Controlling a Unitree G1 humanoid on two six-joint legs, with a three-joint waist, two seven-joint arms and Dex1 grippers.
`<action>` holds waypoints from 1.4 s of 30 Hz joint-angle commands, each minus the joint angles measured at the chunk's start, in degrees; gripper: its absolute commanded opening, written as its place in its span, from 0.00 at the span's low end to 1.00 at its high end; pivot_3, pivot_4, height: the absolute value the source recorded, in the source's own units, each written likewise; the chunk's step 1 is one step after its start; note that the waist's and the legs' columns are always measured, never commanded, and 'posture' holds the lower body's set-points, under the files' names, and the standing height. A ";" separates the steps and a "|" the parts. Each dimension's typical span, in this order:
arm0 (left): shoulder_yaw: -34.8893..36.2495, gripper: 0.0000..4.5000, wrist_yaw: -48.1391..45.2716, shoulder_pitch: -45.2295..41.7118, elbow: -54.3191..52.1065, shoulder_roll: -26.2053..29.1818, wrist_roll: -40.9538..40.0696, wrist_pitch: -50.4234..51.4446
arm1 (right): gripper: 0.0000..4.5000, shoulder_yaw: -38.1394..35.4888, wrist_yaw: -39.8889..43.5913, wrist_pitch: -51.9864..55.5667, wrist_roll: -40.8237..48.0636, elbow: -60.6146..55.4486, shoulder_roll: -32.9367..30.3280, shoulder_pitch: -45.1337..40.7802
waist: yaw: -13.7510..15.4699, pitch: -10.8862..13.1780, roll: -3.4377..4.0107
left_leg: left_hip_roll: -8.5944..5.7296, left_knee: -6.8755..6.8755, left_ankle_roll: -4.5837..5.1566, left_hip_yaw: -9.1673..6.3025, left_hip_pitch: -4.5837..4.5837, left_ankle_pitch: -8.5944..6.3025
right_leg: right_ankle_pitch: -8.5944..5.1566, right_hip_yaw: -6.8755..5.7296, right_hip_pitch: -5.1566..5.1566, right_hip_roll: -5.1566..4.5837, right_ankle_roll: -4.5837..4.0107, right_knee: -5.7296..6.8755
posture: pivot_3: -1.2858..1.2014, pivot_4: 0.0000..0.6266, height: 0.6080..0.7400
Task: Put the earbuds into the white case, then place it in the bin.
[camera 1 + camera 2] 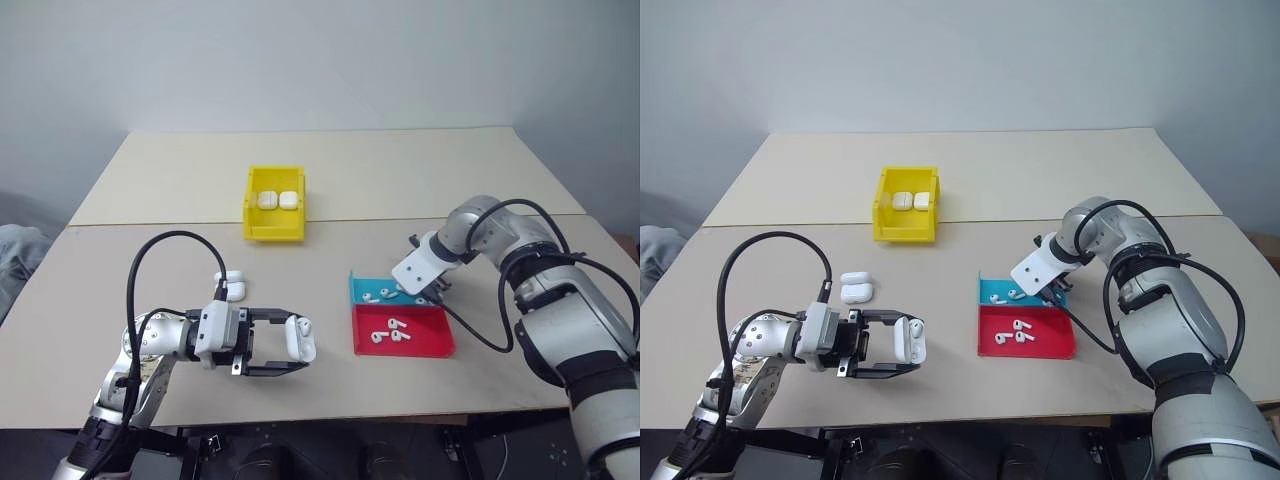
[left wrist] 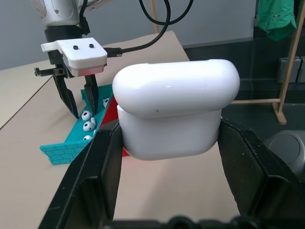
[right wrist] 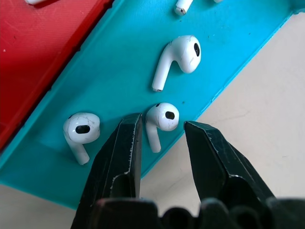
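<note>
L gripper [image 1: 290, 350], lower left of the head view, is clamping a white case [image 1: 299, 338] between its fingers, holding it off the table [image 1: 420, 170]; lid looks open in the head view. R gripper [image 3: 159, 131] is hanging over the cyan tray [image 3: 119, 71] at centre right, jaws partly apart and straddling one earbud [image 3: 163, 117] near the tray's edge, not yet pinching it. Two more earbuds are lying in the cyan tray just beside it, w/ others in the red tray [image 1: 430, 330] directly below in the frame. Yellow bin [image 1: 272, 228] is sitting upper centre, already holding two cases; two spare cases [image 1: 230, 285] are resting on the table left of centre.

Risks, as I judge them: the bud is tiny and glossy, so jaws closing off-centre could be squirting it sideways or over the low tray wall onto the table. One fingertip is sitting close to the neighbouring bud and may be nudging it. Also, if the held case's lid is shut, there's nowhere to drop the bud.
</note>
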 commanded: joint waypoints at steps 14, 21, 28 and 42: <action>0.22 0.61 0.82 -0.83 -1.25 0.49 0.01 -1.10 | 0.41 0.14 0.14 -3.79 -0.16 0.71 0.41 -1.19 | -0.12 0.00 0.00 | 0.00 -0.04 0.00 0.00 0.05 0.00 | 0.00 0.01 0.01 0.00 -0.01 0.01 | 0.52 0.24 1.00; 0.17 0.61 1.18 -0.81 -1.53 0.57 0.14 -0.82 | 0.41 0.17 -1.28 -3.40 -0.72 0.84 0.73 -1.16 | -0.17 0.00 0.00 | 0.01 -0.04 0.00 0.01 0.06 0.00 | 0.00 0.01 0.02 0.00 -0.01 0.01 | 0.52 0.24 1.00; 0.19 0.61 1.27 -0.47 -1.52 0.53 0.72 -1.20 | 0.37 0.86 -2.22 -4.09 -1.84 1.18 0.68 -1.29 | -0.18 0.00 0.00 | 0.01 -0.04 0.00 0.01 0.08 0.00 | -0.01 0.01 0.03 0.00 -0.02 0.02 | 0.52 0.24 1.00; 0.34 0.61 1.27 -0.48 -1.10 0.73 0.96 -1.71 | 0.33 1.31 -3.31 -4.08 -3.03 1.78 0.92 -1.41 | -0.28 0.00 0.00 | 0.01 -0.05 0.00 0.00 0.09 0.00 | 0.00 0.02 0.04 0.00 -0.03 0.03 | 0.52 0.24 1.00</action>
